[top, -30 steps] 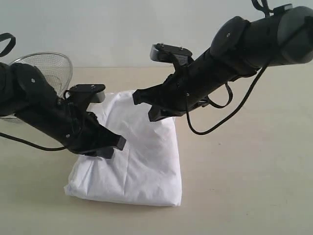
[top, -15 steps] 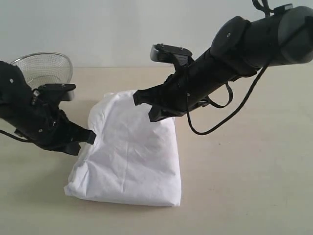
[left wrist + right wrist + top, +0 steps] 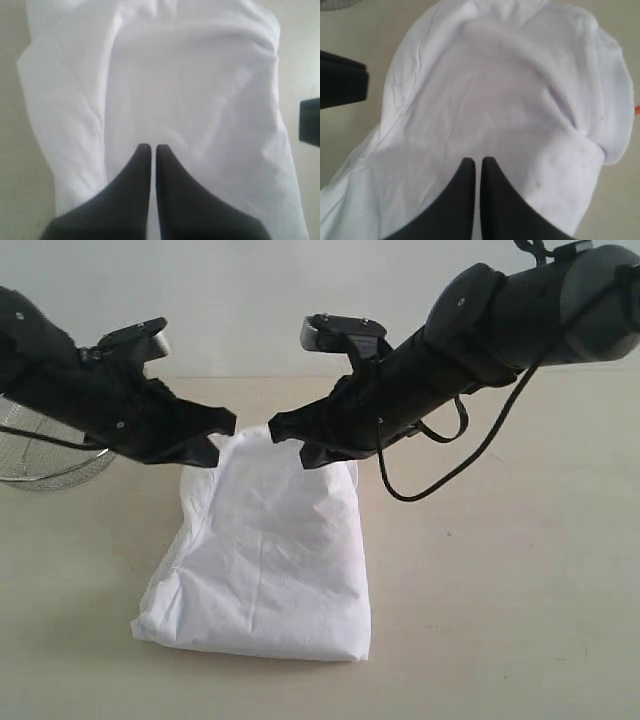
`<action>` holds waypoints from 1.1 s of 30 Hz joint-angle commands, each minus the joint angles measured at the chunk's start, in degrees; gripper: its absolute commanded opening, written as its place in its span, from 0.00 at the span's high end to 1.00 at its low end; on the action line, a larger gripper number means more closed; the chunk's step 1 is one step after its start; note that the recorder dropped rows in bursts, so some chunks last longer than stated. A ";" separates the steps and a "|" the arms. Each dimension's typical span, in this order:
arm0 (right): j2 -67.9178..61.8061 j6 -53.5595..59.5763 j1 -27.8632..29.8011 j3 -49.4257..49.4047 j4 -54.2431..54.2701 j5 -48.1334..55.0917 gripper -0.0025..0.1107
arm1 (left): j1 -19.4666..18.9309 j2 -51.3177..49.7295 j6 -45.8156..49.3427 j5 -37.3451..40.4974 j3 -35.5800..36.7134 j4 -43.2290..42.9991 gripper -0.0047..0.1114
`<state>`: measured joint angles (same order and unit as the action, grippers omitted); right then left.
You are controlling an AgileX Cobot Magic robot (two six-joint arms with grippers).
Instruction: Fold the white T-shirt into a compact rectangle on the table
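1. White T-shirt (image 3: pixel 262 560) lies on the table (image 3: pixel 500 620) as a folded, wrinkled, roughly rectangular bundle. Plain white side up, no print visible. The near edge sits where it did a second ago and the outline is little changed.
2. Left gripper (image 3: pixel 218 438) has moved the most. A second ago it was low over the shirt's left half, and half a second ago it was off the left edge. It is now raised and sits at the far left corner of the bundle.
3. In the left wrist view, the left gripper (image 3: pixel 150 149) has its fingers pressed together with only a thin slit between them. No cloth is pinched, and shirt fabric (image 3: pixel 200 90) lies spread beneath.
4. Right gripper (image 3: pixel 288 442) has barely shifted, perhaps slightly higher than before. It is over the far edge of the shirt, just beside the left one.
5. In the right wrist view, the right gripper (image 3: pixel 476 161) is likewise closed and carries nothing. It points across the white cloth (image 3: pixel 495 100).
6. Whether either tip touches the fabric cannot be told.
7. Wire-mesh bowl (image 3: pixel 40 455) is at far left. The left arm now covers its upper part, which showed earlier, and only the lower curve is visible.
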<state>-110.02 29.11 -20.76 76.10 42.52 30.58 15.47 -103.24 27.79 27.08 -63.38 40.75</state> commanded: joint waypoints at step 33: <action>-7.14 -0.55 0.25 5.27 -1.20 2.58 0.98 | -4.77 -21.45 -6.16 11.54 -31.38 -11.00 0.92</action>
<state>-117.49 28.57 -20.76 81.02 42.04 32.86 10.28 -125.88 22.56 35.59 -93.71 29.58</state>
